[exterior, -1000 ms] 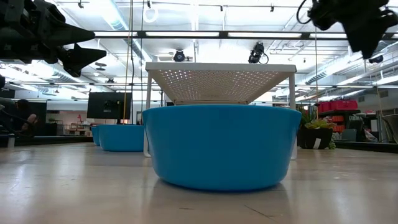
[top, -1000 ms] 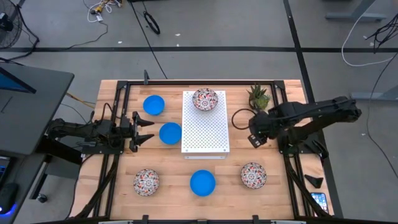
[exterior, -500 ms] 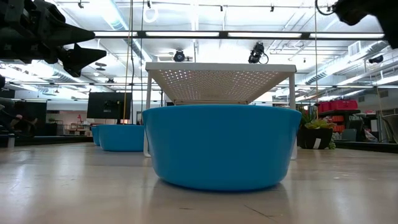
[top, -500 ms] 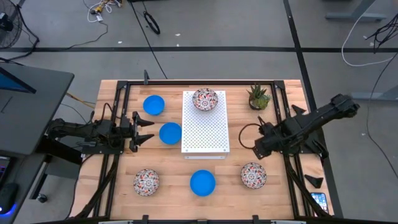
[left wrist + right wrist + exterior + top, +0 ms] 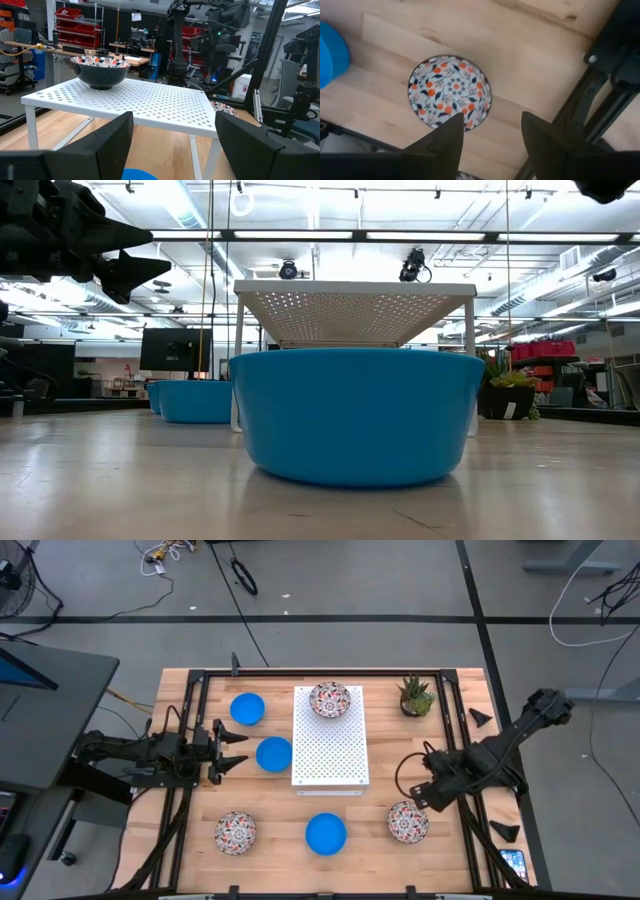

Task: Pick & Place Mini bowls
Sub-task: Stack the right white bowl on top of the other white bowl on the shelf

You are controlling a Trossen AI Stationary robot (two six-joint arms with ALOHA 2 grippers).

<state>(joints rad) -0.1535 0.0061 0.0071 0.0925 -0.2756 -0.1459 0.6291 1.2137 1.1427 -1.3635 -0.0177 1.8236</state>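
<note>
With its fingers spread and empty, the right gripper (image 5: pixel 424 796) hovers over the floral bowl (image 5: pixel 407 821) lying just below and ahead, so it should centre one finger inside the rim before descending, while the left gripper (image 5: pixel 232 750) waits open beside a blue bowl (image 5: pixel 273 754)

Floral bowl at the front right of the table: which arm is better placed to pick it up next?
Right. The right pincer hangs open just above that floral bowl, which shows whole in its wrist view. The left pincer waits open across the table by a blue bowl.
</note>
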